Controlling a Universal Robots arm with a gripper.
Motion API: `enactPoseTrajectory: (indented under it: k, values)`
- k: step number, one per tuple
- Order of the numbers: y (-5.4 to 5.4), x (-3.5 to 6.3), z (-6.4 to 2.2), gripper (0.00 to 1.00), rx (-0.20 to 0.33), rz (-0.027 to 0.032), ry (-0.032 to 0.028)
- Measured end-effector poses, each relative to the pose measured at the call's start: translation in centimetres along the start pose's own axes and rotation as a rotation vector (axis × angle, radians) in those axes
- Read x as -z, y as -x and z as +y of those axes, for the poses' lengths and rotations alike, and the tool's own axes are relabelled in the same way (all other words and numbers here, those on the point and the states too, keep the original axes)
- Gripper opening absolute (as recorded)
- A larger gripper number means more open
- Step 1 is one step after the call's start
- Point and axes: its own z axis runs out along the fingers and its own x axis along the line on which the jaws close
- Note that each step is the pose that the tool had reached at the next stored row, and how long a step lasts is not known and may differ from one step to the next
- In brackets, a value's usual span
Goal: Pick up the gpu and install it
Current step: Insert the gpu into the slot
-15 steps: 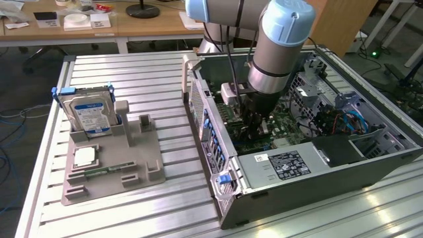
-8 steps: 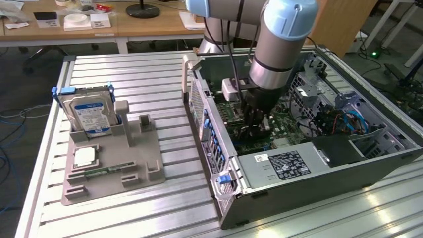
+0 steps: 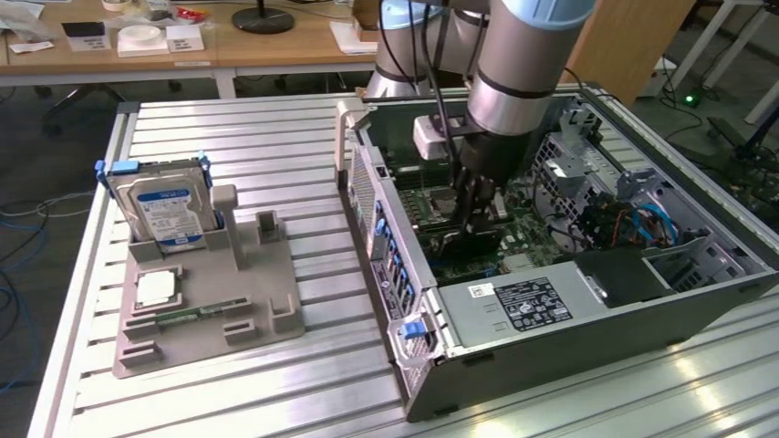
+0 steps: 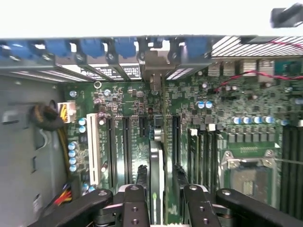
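- Gpu (image 4: 155, 163) standing on edge in a motherboard (image 4: 246, 113) slot inside the open computer case (image 3: 585, 315), long axis running toward the case's rear bracket wall.
- Gripper (image 4: 160, 201) astride the card's top edge, fingers (image 4: 134, 205) flanking it narrowly; grip or release unclear.

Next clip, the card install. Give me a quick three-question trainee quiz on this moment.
1. True or false: the gripper is down inside the computer case.
2. What stands edge-on between the fingers? A) the hard drive B) the gpu C) a memory stick
3. Where is the hard drive?

Key:
1. True.
2. B: the gpu, upright over the green motherboard slots.
3. Standing in the grey holder, outside the case.
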Motion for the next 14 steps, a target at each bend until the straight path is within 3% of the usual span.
enactPoseTrajectory:
  k: [5,10,14]
  values:
    - [0.01,0.43,-0.01,0.34,0.000,-0.0003,-0.0014]
    - [0.01,0.44,-0.01,0.15,0.000,-0.0002,-0.0013]
    - [-0.01,0.44,0.30,0.11,0.000,0.0000,-0.0013]
